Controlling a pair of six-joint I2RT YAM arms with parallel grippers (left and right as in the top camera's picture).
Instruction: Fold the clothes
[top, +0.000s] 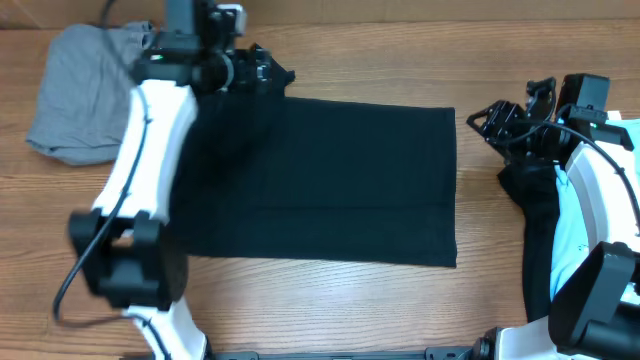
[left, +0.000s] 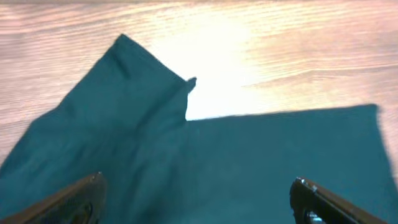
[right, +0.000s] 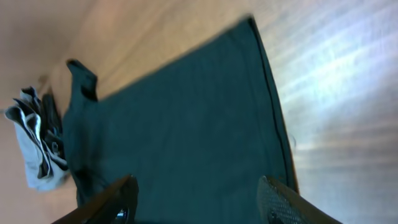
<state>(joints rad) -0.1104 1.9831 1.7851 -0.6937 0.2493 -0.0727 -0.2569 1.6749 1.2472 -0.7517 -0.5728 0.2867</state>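
Observation:
A black T-shirt (top: 320, 180) lies flat on the table as a wide rectangle. In the wrist views it looks dark teal (left: 261, 162) (right: 186, 124). One sleeve (left: 124, 93) sticks out at its far left corner. My left gripper (top: 268, 74) hovers over that corner, open (left: 196, 186), nothing between its fingers (left: 74, 199). Off the shirt's far right corner, my right gripper (top: 487, 120) is also open (right: 196, 186), with only the cloth below its fingers (right: 280, 199).
A grey stack of folded clothes lies at the far left of the wooden table (top: 330, 310). Another black garment (top: 535, 220) lies at the right, partly under my right arm.

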